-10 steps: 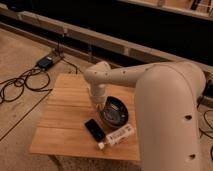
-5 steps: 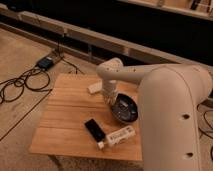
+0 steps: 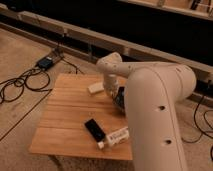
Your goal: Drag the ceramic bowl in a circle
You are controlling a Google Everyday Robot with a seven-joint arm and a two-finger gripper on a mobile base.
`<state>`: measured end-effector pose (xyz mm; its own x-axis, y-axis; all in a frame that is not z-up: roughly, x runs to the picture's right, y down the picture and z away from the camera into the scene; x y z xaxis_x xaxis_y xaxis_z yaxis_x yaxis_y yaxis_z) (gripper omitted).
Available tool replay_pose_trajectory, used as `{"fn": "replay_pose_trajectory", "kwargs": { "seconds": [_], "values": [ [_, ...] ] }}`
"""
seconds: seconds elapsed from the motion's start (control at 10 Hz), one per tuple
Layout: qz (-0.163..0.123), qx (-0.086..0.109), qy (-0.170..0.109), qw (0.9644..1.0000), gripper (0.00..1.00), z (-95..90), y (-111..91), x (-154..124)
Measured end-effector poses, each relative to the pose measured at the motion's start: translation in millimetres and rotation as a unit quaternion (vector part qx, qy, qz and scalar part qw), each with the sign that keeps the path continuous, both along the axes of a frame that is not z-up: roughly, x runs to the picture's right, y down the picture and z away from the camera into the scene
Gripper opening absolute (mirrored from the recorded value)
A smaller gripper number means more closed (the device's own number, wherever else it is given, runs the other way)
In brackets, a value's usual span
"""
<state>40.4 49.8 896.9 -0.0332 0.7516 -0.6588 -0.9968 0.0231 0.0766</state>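
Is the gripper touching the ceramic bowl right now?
Cannot tell. In the camera view the gripper reaches down at the left rim of the ceramic bowl, but the arm hides where they meet.

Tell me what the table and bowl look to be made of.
The table looks like wood: pale matte planks with visible seams. The bowl is likely glazed ceramic, dark and glossy, mostly hidden behind the arm. The gripper is down at its left rim.

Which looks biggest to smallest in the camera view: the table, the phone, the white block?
1. wooden table
2. black phone
3. white block, smaller-looking but farther away, so less sure.
The gripper, shut, sits by the ceramic bowl, mostly hidden behind the arm.
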Motion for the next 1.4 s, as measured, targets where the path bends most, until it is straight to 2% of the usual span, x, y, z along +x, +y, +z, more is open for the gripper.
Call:
{"fn": "replay_pose_trajectory", "kwargs": {
  "seconds": [0.3,0.4,0.6,0.8,1.2,1.4],
  "values": [
    [-0.028,0.007,-0.03,0.9991,0.0,16.7,-16.3,-37.9],
    [-0.032,0.008,-0.043,0.9985,0.0,17.9,-17.5,-50.8],
    [-0.049,0.007,-0.087,0.995,0.0,11.6,-13.7,-97.2],
    [-0.066,0.002,-0.125,0.99,0.0,-5.2,-1.6,-138.3],
    [-0.084,-0.012,-0.181,0.9798,0.0,-48.3,26.4,-191.2],
    [-0.078,-0.024,-0.184,0.9795,0.0,-64.0,40.8,-195.0]
  ]
}}
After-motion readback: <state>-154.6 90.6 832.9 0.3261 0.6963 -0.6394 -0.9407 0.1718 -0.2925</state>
